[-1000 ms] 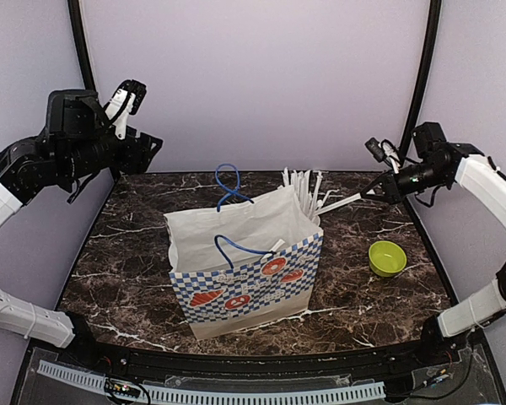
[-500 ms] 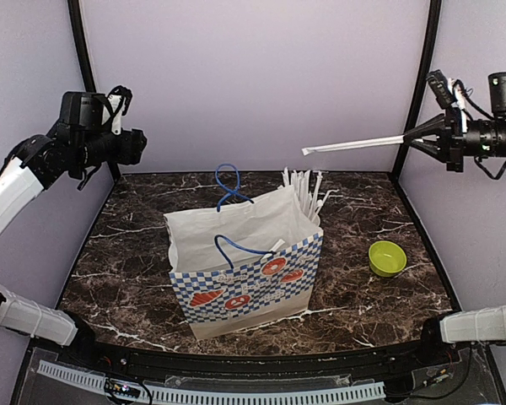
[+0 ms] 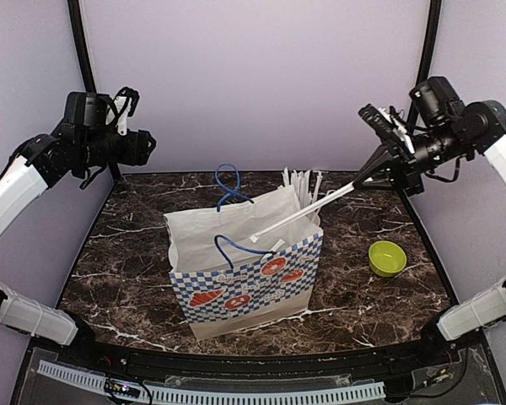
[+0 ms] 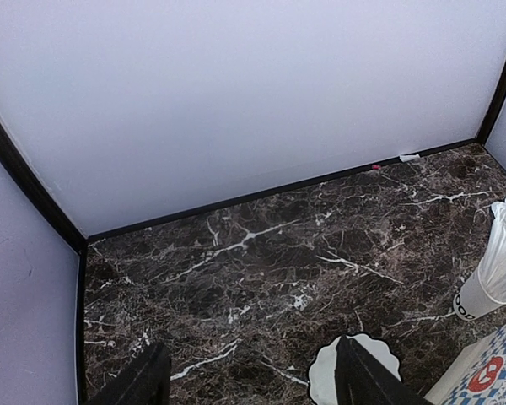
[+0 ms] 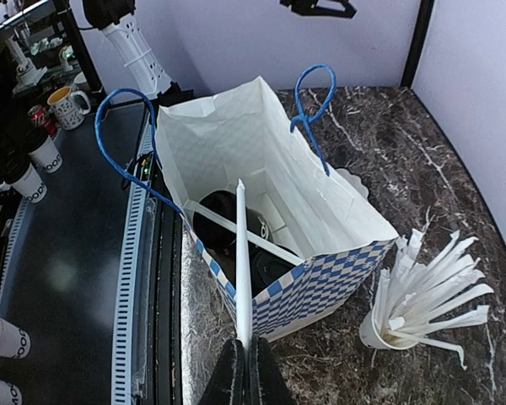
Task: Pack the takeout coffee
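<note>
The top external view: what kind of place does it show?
Probably a robot test booth, staged as a takeout counter: plain lilac walls around a marble-patterned table, a checkered paper bag, a cup of wrapped straws.

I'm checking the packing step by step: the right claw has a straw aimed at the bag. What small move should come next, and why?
Probably ease the right claw forward and down, then open it. It is shut on the straw, which points into the open bag where the black-lidded cups sit, so a short push and release should drop it in.
</note>
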Action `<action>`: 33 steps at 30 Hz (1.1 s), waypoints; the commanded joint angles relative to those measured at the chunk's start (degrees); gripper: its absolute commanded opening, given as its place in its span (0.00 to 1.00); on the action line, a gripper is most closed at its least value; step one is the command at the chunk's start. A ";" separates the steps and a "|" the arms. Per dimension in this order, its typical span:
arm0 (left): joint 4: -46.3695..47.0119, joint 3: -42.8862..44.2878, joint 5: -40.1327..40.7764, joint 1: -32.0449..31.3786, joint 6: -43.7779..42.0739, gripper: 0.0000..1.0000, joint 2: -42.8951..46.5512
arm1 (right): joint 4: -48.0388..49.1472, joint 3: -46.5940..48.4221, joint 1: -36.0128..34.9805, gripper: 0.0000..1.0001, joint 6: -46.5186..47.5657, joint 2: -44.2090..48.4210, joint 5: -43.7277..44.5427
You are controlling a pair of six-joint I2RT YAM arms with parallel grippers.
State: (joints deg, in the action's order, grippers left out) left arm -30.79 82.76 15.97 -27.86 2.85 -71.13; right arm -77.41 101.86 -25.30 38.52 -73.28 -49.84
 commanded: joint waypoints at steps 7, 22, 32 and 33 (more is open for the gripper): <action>2.28 -2.75 -2.51 0.34 -0.28 0.68 3.06 | 4.50 12.24 -14.73 0.00 -4.36 -16.63 10.15; 5.52 -4.78 -2.14 0.30 -3.20 0.70 2.82 | 8.27 21.39 -15.80 0.66 -6.20 -23.50 13.90; 9.10 -6.94 -0.77 0.35 -6.33 0.73 4.36 | 26.44 -1.79 6.61 0.82 -13.99 -8.00 13.58; 9.35 -7.36 -0.68 0.39 -6.53 0.73 4.39 | 28.96 -5.00 9.17 0.85 -15.15 -6.28 14.37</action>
State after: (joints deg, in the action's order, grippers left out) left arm -24.58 76.99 14.33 -27.86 -1.78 -68.79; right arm -60.01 106.41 -21.91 28.25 -85.54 -36.12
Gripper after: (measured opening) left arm 0.723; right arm 0.809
